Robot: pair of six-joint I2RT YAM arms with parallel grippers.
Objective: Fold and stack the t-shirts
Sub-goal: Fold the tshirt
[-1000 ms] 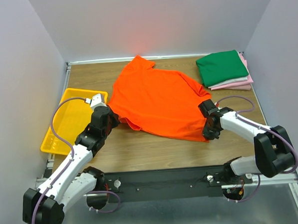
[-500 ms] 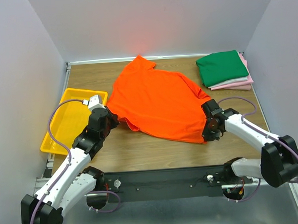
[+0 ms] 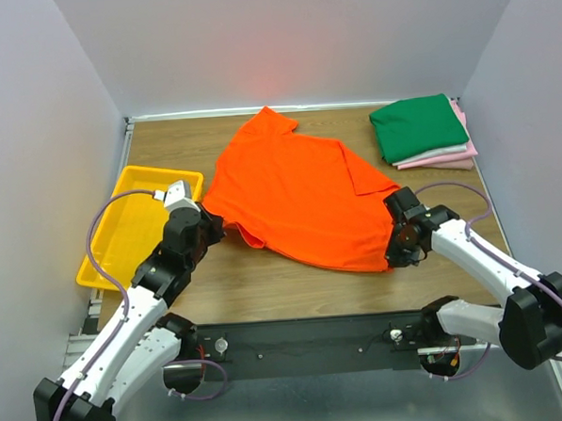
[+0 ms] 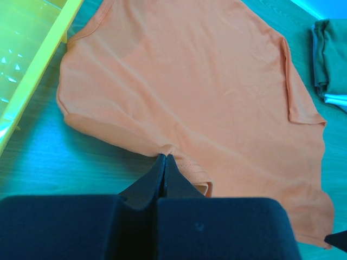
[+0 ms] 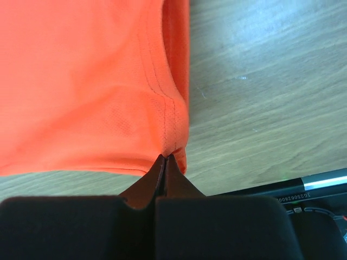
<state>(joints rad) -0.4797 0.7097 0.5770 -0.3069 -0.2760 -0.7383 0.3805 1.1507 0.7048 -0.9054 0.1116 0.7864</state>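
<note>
Item 1. Bright orange cloth short-sleeved t-shirt [image 3: 299, 195]: spread mostly flat at the middle of the brown wooden table [image 3: 285, 286], with its near hem towards the arms and a sleeve near the far edge.

Item 2. Left gripper [image 4: 164, 160]: black fingers pressed together, pinching the shirt's near-left edge, where the cloth puckers slightly.

Item 3. Right gripper [image 5: 165, 158]: fingers pressed together, pinching the shirt's near-right hem corner at the stitched side seam.

Item 4. Stack of folded rectangles at the table's far right corner, well apart from both grippers: a dark green folded t-shirt [image 3: 420, 125] on top, a white folded t-shirt [image 3: 440, 152] beneath it and a pink folded t-shirt [image 3: 445, 163] at the bottom.

Item 5. Yellow plastic tray [image 3: 131, 228]: on the table's left side, just beside the left arm.
</note>
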